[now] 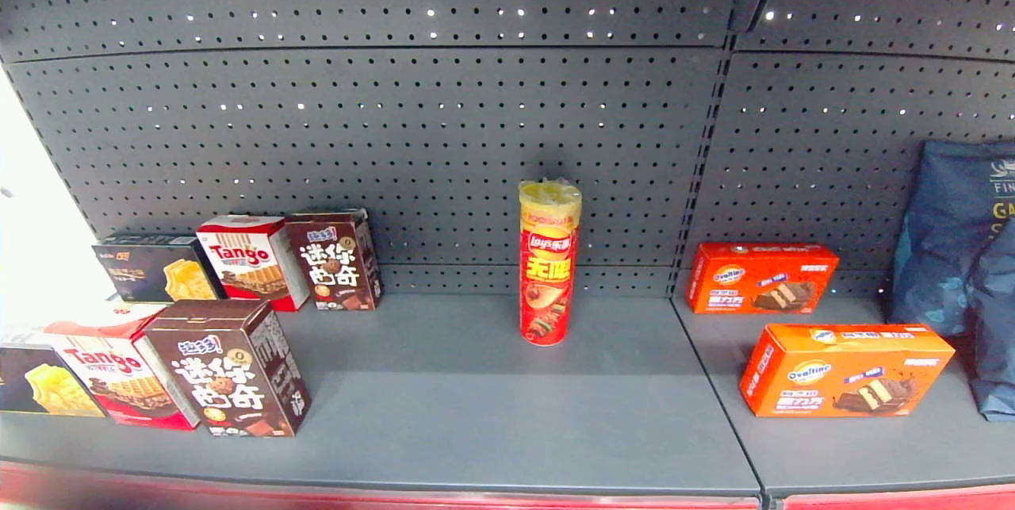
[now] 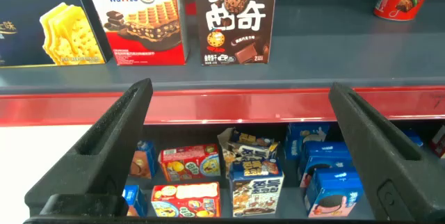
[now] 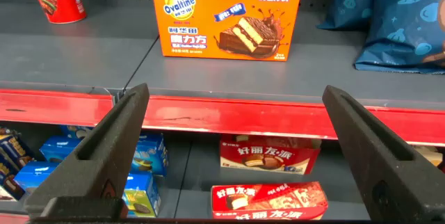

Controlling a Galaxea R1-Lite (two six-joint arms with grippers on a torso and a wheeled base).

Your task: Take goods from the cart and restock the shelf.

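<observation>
Can: a red can (image 1: 549, 262) with a yellow lid stands upright on the shelf (image 1: 476, 407), near the back edge and about midway along, well apart from the other goods.
Left boxes: two rows of three stand at the shelf's left end. The back row, from the end inward, has a dark box (image 1: 155, 268), a wafer box (image 1: 252, 260) and a cookie box (image 1: 333, 258), close together. The front row, near the front edge, has a second dark box (image 1: 40, 379), a second wafer box (image 1: 115, 371) and a second cookie box (image 1: 230, 367).
Orange boxes: to the right of a seam in the shelf, the back orange box (image 1: 760, 278) stands by the back edge and the front orange box (image 1: 844, 370) nearer the front, apart from it.
Bags: blue bags (image 1: 951, 240) stand at the shelf's right end, one in front of the other.
Left gripper: the left gripper (image 2: 241, 92) is spread wide with nothing between its fingers. It sits in front of the red front edge (image 2: 236, 106), below the front-row boxes.
Right gripper: the right gripper (image 3: 236, 93) is likewise spread and holds nothing, in front of the same edge below the front orange box.
Lower shelf: under the red edge lie small cartoon boxes (image 2: 188, 161), blue boxes (image 2: 327, 175) and red boxes (image 3: 270, 154).
</observation>
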